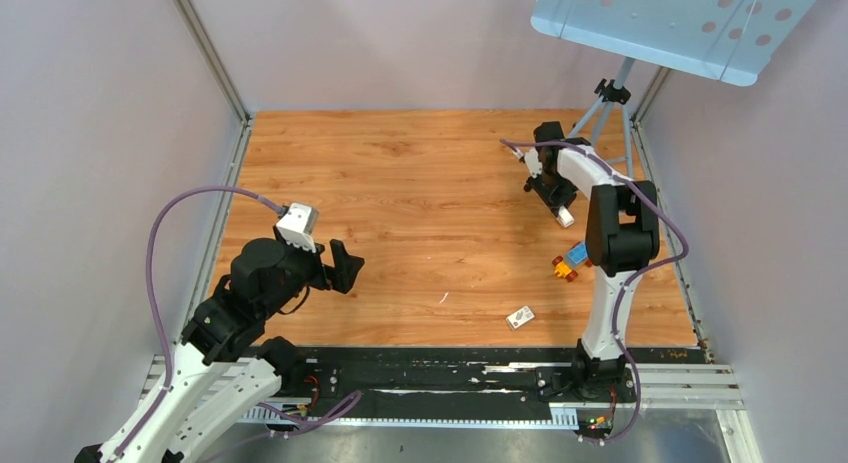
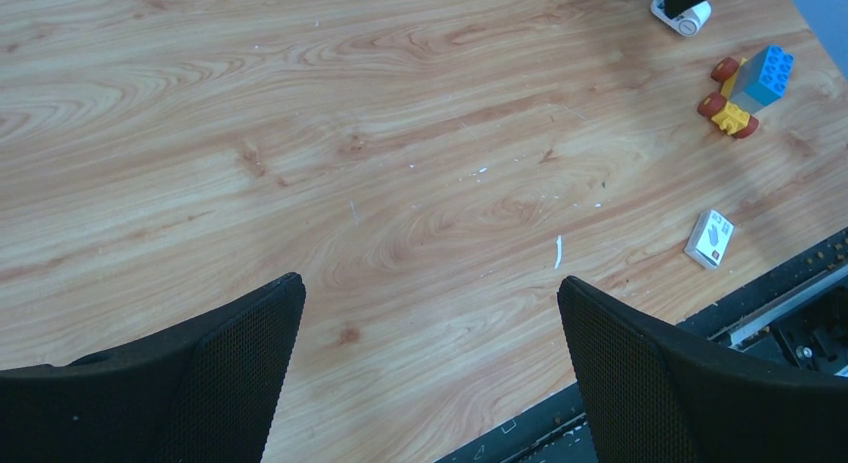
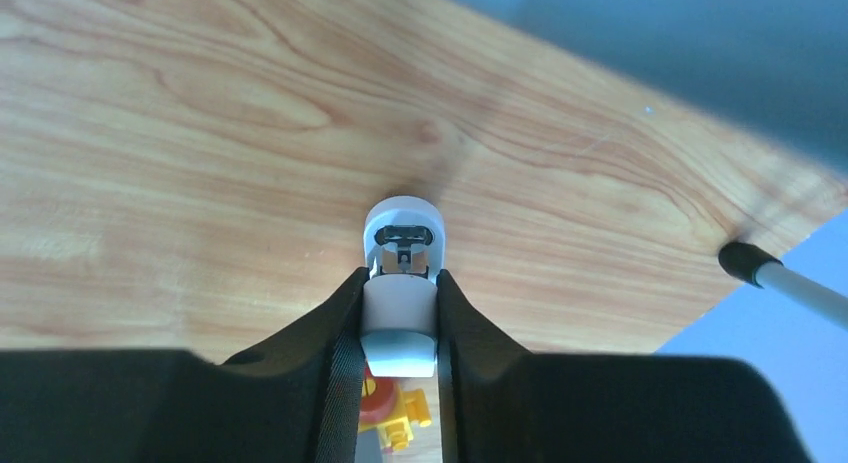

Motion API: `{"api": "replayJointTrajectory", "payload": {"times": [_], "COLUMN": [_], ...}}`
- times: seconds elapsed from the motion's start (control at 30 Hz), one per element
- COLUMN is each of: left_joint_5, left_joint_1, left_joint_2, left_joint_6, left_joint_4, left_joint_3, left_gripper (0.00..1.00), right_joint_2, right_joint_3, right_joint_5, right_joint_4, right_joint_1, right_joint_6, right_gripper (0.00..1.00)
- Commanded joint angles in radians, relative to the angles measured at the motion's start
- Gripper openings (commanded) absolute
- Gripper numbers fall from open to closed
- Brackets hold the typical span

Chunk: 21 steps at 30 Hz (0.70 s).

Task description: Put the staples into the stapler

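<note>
1. The right fingers (image 3: 400, 281) are pinched narrow on the stapler (image 3: 402, 323), which they hold end-on over the far right of the table (image 1: 400, 183). Its shell is smooth white plastic with a rounded nose. In my judgement it could twist or slide between the flat black pads if pushed from one side.
2. Only a small dark slot with a bit of metal shows at the stapler's rounded end, so the channel looks closed. Prying it open against a one-armed grip could spring it loose.
3. The left fingers (image 2: 430, 293) stand wide with nothing between them, well apart from the stapler. Their pads are broad and mesh-textured, so a thin ribbed strip lying flat on slick wood grain would likely be hard to pinch.
4. I cannot pick out the staples for certain. A thin pale sliver (image 2: 558, 251) lies on the table, and whether it is them is too small to tell. The flat white box (image 2: 710, 239) nearby could be mistaken for them.
5. A knobbly blue-and-yellow toy car (image 2: 745, 91) sits near the right arm, and a sweep could knock it.
</note>
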Motion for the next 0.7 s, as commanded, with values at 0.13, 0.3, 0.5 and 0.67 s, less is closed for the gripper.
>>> {"api": "replayJointTrajectory", "payload": {"times": [0.13, 0.3, 0.5, 0.67], "left_joint_5": [-0.042, -0.054, 0.048, 0.291], "left_joint_1": [0.003, 0.002, 0.004, 0.001], "left_joint_2": [-0.004, 0.007, 0.067, 0.148], "left_joint_6": [-0.022, -0.048, -0.200, -0.375], "left_joint_4": [0.003, 0.004, 0.007, 0.174], "left_joint_3": [0.013, 0.011, 0.016, -0.043], "left_gripper": [1.00, 0.97, 0.89, 0.77], "right_joint_2": [-0.222, -0.401, -0.705, -0.938], "right_joint_3": [-0.105, -0.234, -0.465, -0.658], "right_joint_5": [-0.077, -0.155, -0.235, -0.307], "right_joint_4": [-0.046, 0.021, 0.222, 0.431], "right_joint_1": [0.089, 0.230, 0.471, 0.620], "right_joint_6": [0.137, 0.232, 0.295, 0.351], "right_gripper": [0.14, 0.12, 0.12, 0.12]}}
